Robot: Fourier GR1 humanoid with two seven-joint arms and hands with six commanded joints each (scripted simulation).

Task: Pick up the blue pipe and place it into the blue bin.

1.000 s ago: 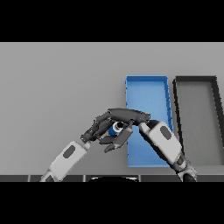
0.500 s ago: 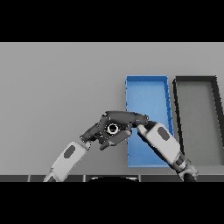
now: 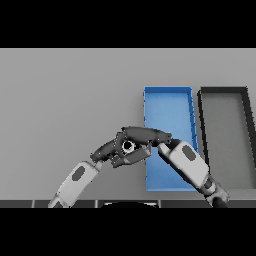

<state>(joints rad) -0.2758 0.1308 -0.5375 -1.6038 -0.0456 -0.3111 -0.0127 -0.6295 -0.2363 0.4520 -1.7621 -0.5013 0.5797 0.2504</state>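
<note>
Right hand (image 3: 142, 135) fingers curled round blue pipe (image 3: 128, 146), just outside blue bin (image 3: 167, 90) left wall. Left hand (image 3: 107, 150) alongside, fingers unclear. Carry rightward, clear wall, then release inside.

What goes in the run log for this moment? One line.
pipe: between left hand and right hand | place: just left of blue bin | in bin: not yet

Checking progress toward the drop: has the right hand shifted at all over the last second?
No. The right hand sits just left of the blue bin's left wall as before, beside the left hand.
</note>
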